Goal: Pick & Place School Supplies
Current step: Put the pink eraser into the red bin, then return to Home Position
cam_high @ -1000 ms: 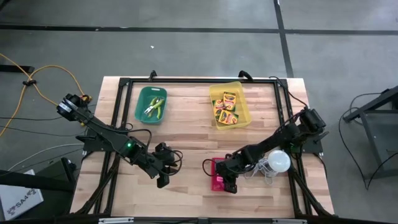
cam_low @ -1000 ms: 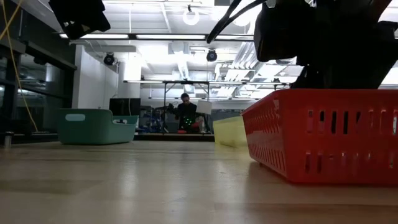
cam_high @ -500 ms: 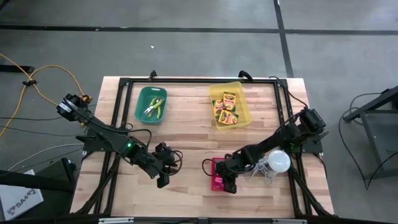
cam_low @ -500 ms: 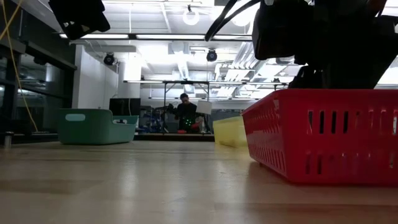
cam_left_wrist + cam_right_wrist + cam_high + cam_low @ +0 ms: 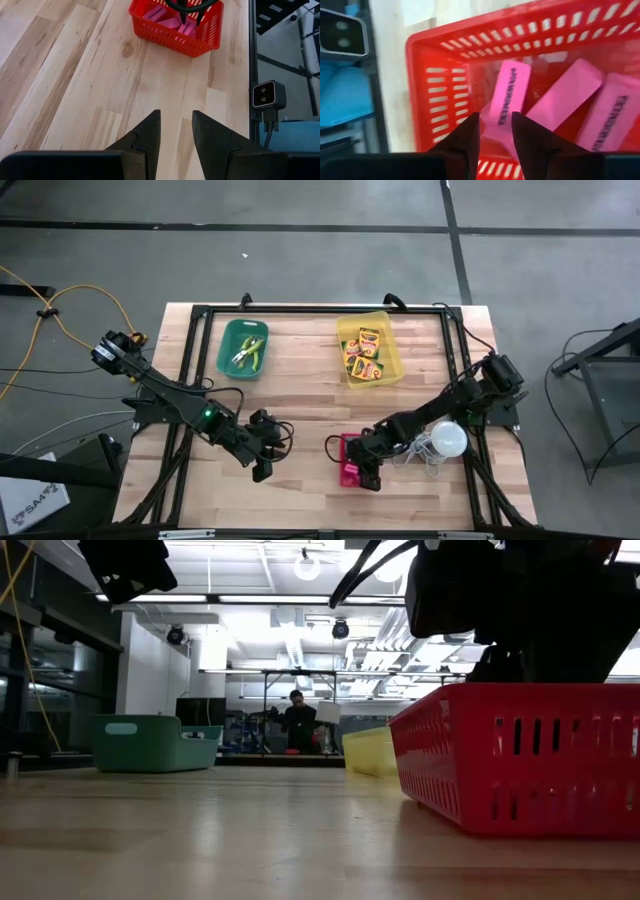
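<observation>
A red basket (image 5: 346, 442) stands on the wood table near its front edge, right of the middle. It holds several pink erasers (image 5: 565, 95). My right gripper (image 5: 372, 478) hangs open, tipped down into the basket, and its fingers stand over one end of an eraser (image 5: 509, 97). Left of the basket, my left gripper (image 5: 262, 472) hovers open above bare wood, pointing at the basket (image 5: 175, 42), with nothing between its fingers. Crayon boxes (image 5: 364, 352) lie in a yellow bin (image 5: 390, 340) at the far middle. My right gripper (image 5: 495, 127) comes slanting from above, with the near end of one pink eraser (image 5: 496, 117) showing in the gap between its fingers. The eraser lies in the basket. I cannot tell whether the fingers touch it.
A green bin (image 5: 225, 350) with yellow-handled tools stands at the far left. A white round bulb (image 5: 448, 438) with a coiled cord lies right of the basket, beside my right arm. A black frame edges the table. Bare wood lies between the two grippers and in the middle.
</observation>
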You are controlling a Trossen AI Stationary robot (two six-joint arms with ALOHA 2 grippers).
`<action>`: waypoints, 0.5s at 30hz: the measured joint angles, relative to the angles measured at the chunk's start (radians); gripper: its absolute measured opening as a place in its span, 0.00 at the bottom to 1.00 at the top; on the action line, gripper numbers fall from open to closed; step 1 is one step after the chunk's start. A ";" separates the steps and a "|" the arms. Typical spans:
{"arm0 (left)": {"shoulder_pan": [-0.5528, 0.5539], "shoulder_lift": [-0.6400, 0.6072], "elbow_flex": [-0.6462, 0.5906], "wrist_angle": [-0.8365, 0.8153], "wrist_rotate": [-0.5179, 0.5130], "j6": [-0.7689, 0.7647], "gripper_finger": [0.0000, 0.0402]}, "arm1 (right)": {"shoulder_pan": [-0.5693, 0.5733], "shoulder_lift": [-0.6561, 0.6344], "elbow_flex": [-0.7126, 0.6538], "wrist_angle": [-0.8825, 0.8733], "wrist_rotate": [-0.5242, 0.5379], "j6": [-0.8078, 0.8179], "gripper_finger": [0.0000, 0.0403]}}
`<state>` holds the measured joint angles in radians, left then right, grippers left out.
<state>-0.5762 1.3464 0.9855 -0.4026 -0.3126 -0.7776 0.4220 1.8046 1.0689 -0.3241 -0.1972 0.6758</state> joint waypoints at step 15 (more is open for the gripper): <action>0.000 0.000 0.000 0.000 0.000 0.003 0.27 | -0.097 -0.142 0.000 0.003 -0.094 -0.036 0.24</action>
<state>-0.5762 1.3464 0.9859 -0.4030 -0.3128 -0.7750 0.3252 1.6622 1.0691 -0.3213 -0.2910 0.6394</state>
